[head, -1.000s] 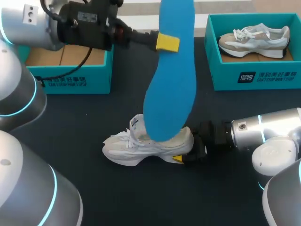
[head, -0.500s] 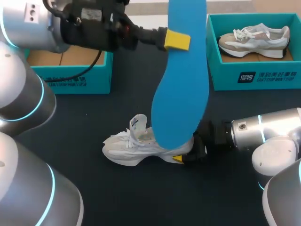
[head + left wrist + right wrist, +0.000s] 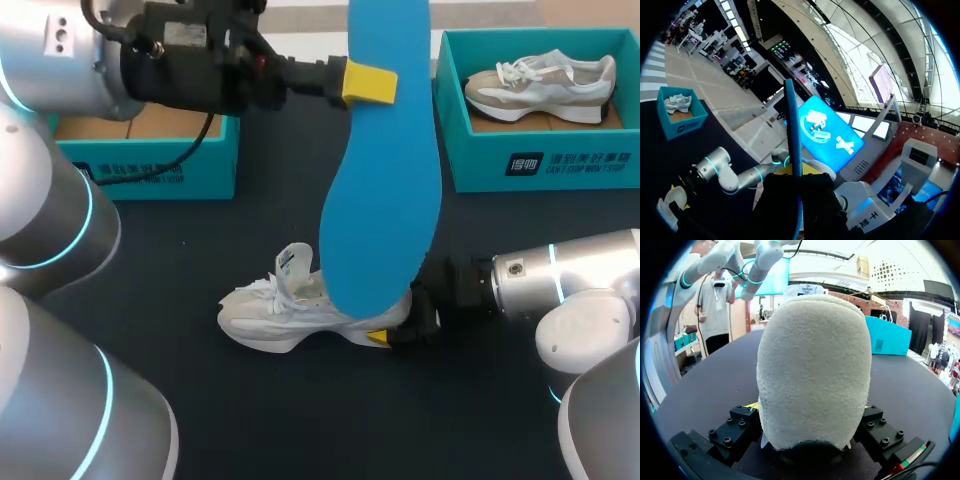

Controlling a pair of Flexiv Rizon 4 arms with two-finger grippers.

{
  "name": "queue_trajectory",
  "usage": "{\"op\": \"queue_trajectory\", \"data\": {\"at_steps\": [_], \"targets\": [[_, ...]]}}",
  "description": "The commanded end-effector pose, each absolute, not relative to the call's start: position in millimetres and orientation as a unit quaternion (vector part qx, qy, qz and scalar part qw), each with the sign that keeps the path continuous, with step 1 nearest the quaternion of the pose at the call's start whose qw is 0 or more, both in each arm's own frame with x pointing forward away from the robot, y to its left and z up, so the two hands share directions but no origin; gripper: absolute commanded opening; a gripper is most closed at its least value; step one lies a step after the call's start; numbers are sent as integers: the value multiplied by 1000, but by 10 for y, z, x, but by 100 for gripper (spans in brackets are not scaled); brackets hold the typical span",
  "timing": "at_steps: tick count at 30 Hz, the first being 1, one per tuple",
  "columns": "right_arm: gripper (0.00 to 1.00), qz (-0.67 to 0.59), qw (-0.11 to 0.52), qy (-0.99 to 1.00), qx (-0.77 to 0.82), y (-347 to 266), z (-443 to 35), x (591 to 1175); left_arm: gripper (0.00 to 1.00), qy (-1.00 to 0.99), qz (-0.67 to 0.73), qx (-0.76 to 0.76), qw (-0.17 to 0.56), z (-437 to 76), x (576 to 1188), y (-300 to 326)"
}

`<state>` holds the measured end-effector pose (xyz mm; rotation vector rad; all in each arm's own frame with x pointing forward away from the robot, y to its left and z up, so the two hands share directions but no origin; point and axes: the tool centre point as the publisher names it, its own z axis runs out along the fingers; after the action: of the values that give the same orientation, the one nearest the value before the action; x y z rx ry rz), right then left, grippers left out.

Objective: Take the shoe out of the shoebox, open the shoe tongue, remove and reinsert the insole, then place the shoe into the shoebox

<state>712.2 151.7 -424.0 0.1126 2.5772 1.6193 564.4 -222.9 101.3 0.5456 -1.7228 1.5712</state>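
Your dark table [image 3: 300, 420] carries two teal shoeboxes at its far edge. The left shoebox [image 3: 150, 172] sits under your left arm, and the right shoebox [image 3: 545, 165] has a second shoe [image 3: 540, 85] in it. The blue insole [image 3: 385, 200] hangs upright, its lower end over the white shoe [image 3: 290, 315]; whether they touch is unclear. That shoe stands on the table outside both boxes. Your left claw [image 3: 365, 83] pinches the insole around its middle. Your right claw [image 3: 812, 412] is clamped on the shoe's heel.
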Motion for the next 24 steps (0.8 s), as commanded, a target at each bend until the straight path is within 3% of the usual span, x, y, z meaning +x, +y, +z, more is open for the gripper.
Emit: {"op": "queue_trajectory", "data": {"at_steps": [1,2,3,4,24], "targets": [[0,529,49,846,37,1579,-4328,7161,0,-669,612,212,365,991,5632,-2226],[0,529,49,846,37,1579,-4328,7161,0,-669,612,212,365,991,5632,-2226],[33,529,49,846,37,1579,-4328,7161,0,-669,612,212,365,991,5632,-2226],[100,529,49,846,37,1579,-4328,7161,0,-669,612,212,365,991,5632,-2226],[100,489,46,869,53,1535,-4102,7050,0,-669,612,212,365,991,5632,-2226]]}}
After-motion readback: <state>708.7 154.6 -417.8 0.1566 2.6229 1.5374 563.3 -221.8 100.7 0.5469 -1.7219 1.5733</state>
